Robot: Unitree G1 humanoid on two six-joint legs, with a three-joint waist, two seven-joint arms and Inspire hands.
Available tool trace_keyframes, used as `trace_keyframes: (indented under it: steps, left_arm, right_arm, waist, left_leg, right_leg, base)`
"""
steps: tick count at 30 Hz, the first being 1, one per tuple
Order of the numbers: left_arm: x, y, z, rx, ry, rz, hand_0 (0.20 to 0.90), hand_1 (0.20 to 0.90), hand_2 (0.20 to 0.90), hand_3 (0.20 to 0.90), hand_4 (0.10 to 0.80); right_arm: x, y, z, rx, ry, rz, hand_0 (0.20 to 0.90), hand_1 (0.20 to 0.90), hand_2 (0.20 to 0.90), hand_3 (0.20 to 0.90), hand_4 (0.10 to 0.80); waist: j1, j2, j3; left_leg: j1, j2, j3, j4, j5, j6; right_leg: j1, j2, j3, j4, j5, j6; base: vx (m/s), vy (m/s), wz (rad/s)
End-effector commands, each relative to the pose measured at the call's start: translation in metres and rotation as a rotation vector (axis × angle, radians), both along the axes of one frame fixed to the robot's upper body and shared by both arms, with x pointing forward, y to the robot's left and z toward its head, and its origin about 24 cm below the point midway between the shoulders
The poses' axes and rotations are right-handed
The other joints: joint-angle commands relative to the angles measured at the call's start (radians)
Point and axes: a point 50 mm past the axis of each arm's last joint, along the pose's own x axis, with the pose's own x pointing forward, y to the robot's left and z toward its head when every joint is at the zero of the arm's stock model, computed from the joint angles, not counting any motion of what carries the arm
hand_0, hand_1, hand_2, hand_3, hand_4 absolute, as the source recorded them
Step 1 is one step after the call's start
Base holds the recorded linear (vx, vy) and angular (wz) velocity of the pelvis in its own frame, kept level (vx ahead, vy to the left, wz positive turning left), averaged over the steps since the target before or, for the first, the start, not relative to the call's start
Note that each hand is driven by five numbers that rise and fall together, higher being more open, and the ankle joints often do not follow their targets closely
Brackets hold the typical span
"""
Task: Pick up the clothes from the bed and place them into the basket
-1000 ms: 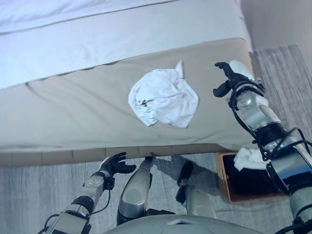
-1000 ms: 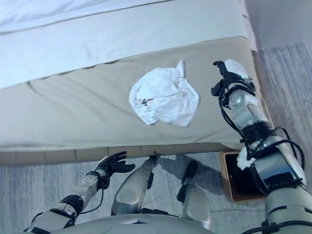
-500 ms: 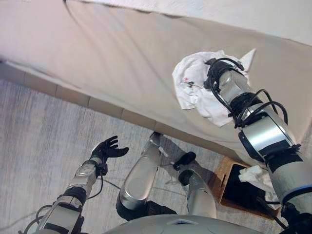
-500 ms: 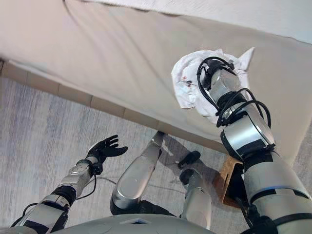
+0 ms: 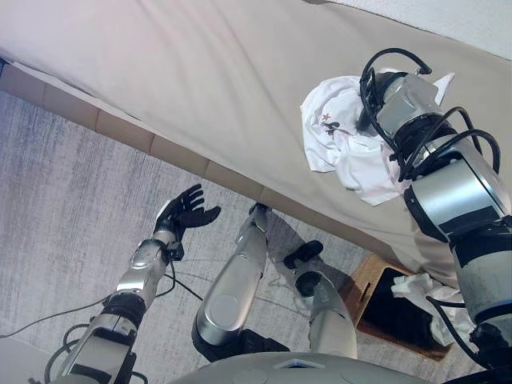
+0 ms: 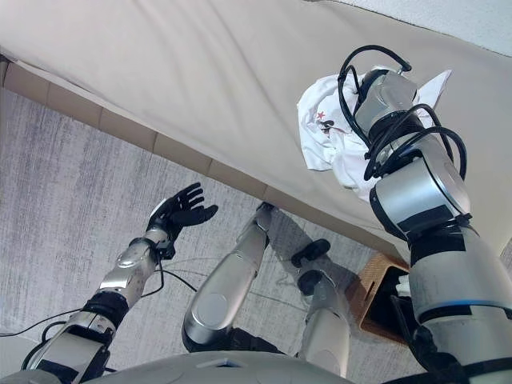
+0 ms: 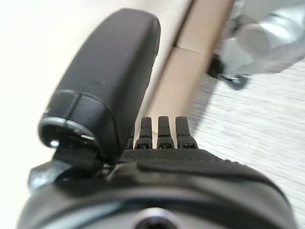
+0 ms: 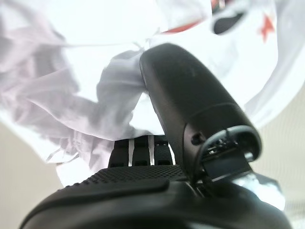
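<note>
A crumpled white garment (image 5: 340, 148) with small red and dark marks lies on the beige bed (image 5: 200, 72) near its front edge. My right hand (image 8: 190, 95) is pushed into the garment, and folds of white cloth (image 8: 71, 71) bunch against the thumb. The right wrist (image 5: 402, 94) stands over the garment's far side. My left hand (image 5: 188, 212) is open and empty, held over the grey floor in front of the bed, and it also shows in the left wrist view (image 7: 157, 162). A brown basket (image 5: 370, 290) stands on the floor at the lower right.
Another white garment (image 5: 428, 294) lies in the basket's dark inside. The bed's tan base (image 5: 120, 124) runs along the grey carpet (image 5: 56, 208). A lighter sheet (image 5: 480, 20) covers the bed's far side.
The camera has shifted. My right hand has sunk further into the white garment, which has bunched around it. My left hand stays open and has moved a little.
</note>
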Motion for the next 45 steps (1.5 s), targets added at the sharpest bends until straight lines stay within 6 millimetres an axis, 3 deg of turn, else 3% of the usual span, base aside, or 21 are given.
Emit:
trace_keyframes:
  steps: [1, 4, 9, 15, 20, 23, 27, 31, 34, 39, 45]
  left_arm:
    - [0.003, 0.008, 0.015, -0.038, -0.099, 0.041, 0.9, 0.9, 0.9, 0.9, 0.8]
    - [0.008, 0.008, 0.025, -0.187, -0.134, 0.083, 0.9, 0.9, 0.9, 0.9, 0.8]
    - [0.011, -0.013, 0.03, -0.456, -0.151, 0.051, 0.9, 0.9, 0.9, 0.9, 0.8]
    - [0.001, -0.064, 0.038, -0.949, -0.219, -0.148, 0.9, 0.9, 0.9, 0.9, 0.8]
    - [-0.007, -0.106, 0.063, -1.12, -0.315, -0.353, 0.9, 0.9, 0.9, 0.9, 0.8]
    - [-0.008, -0.127, 0.083, -1.126, -0.368, -0.468, 0.9, 0.9, 0.9, 0.9, 0.8]
    - [-0.008, -0.139, 0.097, -1.044, -0.375, -0.537, 0.9, 0.9, 0.9, 0.9, 0.8]
    - [-0.005, -0.138, 0.086, -0.826, -0.296, -0.528, 0.9, 0.9, 0.9, 0.9, 0.8]
    - [-0.003, -0.126, 0.057, -0.633, -0.179, -0.437, 0.9, 0.9, 0.9, 0.9, 0.8]
    - [-0.01, -0.082, 0.002, -0.13, -0.001, -0.248, 0.9, 0.9, 0.9, 0.9, 0.8]
    - [-0.038, -0.022, -0.06, 0.223, 0.293, -0.057, 0.9, 0.9, 0.9, 0.9, 0.8]
  right_arm:
    - [0.003, 0.025, -0.016, 0.083, -0.168, 0.117, 0.3, 0.3, 0.3, 0.2, 0.1]
    - [-0.006, 0.03, -0.002, 0.164, -0.359, 0.196, 0.3, 0.3, 0.3, 0.2, 0.1]
    - [-0.028, 0.023, -0.013, 0.25, -0.522, 0.248, 0.3, 0.3, 0.3, 0.2, 0.1]
    - [-0.063, 0.007, -0.024, 0.247, -0.669, 0.252, 0.3, 0.3, 0.3, 0.2, 0.1]
    - [-0.084, -0.011, -0.029, 0.251, -0.743, 0.203, 0.3, 0.3, 0.3, 0.2, 0.1]
    - [-0.096, -0.025, -0.019, 0.226, -0.845, 0.169, 0.3, 0.3, 0.3, 0.2, 0.1]
    - [-0.111, -0.041, -0.009, 0.198, -0.933, 0.15, 0.3, 0.3, 0.3, 0.2, 0.1]
    - [-0.119, -0.058, -0.002, 0.177, -0.952, 0.112, 0.3, 0.3, 0.3, 0.2, 0.1]
    - [-0.12, -0.071, -0.006, 0.177, -0.895, 0.08, 0.3, 0.3, 0.3, 0.2, 0.1]
    - [-0.123, -0.087, -0.018, 0.184, -0.771, 0.045, 0.3, 0.3, 0.3, 0.2, 0.1]
    - [-0.121, -0.094, -0.067, 0.199, -0.553, 0.018, 0.3, 0.3, 0.3, 0.2, 0.1]
  waist:
    - [-0.035, -0.017, 0.006]
    - [-0.099, -0.051, 0.006]
    - [-0.215, -0.104, -0.073]
    - [-0.356, -0.1, -0.231]
    - [-0.434, -0.088, -0.327]
    - [-0.487, -0.069, -0.364]
    - [-0.54, -0.045, -0.4]
    - [-0.574, -0.028, -0.428]
    - [-0.586, -0.023, -0.442]
    - [-0.584, -0.021, -0.452]
    - [-0.589, -0.013, -0.44]
  left_leg:
    - [0.11, 0.005, 0.069, -0.089, -0.06, 0.091]
    - [0.202, 0.026, 0.129, -0.108, -0.066, 0.094]
    - [0.38, 0.051, 0.22, -0.148, -0.113, 0.099]
    - [0.552, 0.07, 0.32, -0.213, -0.141, 0.106]
    - [0.636, 0.077, 0.377, -0.268, -0.154, 0.107]
    - [0.669, 0.081, 0.416, -0.273, -0.172, 0.104]
    - [0.7, 0.081, 0.459, -0.273, -0.191, 0.1]
    - [0.724, 0.079, 0.493, -0.273, -0.204, 0.099]
    - [0.736, 0.079, 0.507, -0.273, -0.206, 0.096]
    - [0.733, 0.087, 0.507, -0.273, -0.199, 0.087]
    - [0.719, 0.1, 0.524, -0.273, -0.186, 0.082]
  right_leg:
    - [0.032, 0.036, 0.062, 0.053, 0.012, -0.004]
    - [0.106, 0.057, 0.106, -0.005, 0.05, -0.006]
    - [0.26, 0.09, 0.194, -0.123, 0.075, -0.001]
    - [0.374, 0.118, 0.307, -0.202, 0.1, -0.011]
    - [0.417, 0.136, 0.378, -0.246, 0.126, -0.011]
    - [0.438, 0.143, 0.417, -0.271, 0.132, -0.013]
    - [0.458, 0.149, 0.451, -0.307, 0.127, -0.017]
    - [0.467, 0.15, 0.471, -0.326, 0.129, -0.018]
    - [0.473, 0.152, 0.476, -0.337, 0.132, -0.018]
    - [0.474, 0.152, 0.468, -0.359, 0.145, -0.015]
    - [0.449, 0.159, 0.46, -0.348, 0.139, -0.014]
  base:
    - [-0.026, -0.063, -0.33]
    - [-0.052, -0.06, -0.51]
    - [0.082, -0.127, -0.63]
    - [0.135, -0.094, -0.74]
    - [0.076, -0.098, -0.63]
    - [0.01, -0.036, -0.48]
    - [0.005, 0.019, -0.37]
    - [-0.013, -0.001, -0.27]
    - [-0.013, -0.055, -0.15]
    - [-0.021, -0.091, -0.09]
    - [-0.045, -0.103, -0.05]
